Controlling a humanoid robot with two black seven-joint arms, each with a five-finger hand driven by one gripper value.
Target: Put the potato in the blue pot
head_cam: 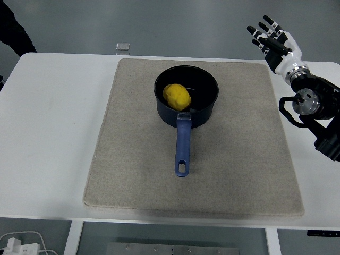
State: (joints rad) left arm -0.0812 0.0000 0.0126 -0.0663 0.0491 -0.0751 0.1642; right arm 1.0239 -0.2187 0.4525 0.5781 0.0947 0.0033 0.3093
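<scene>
Right robot hand (275, 41) with 5 fingers spread, holding nothing, potato (176, 96) inside blue pot (204, 111)

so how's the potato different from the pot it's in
The potato is yellow and matte, while the blue pot is dark blue with a black inside. The potato is a small rounded lump; the blue pot is a wider open cylinder with a long handle pointing toward the table's near edge. The potato lies inside, toward the left wall; the blue pot stands upright on the beige mat. Neither is touched by a hand.
</scene>
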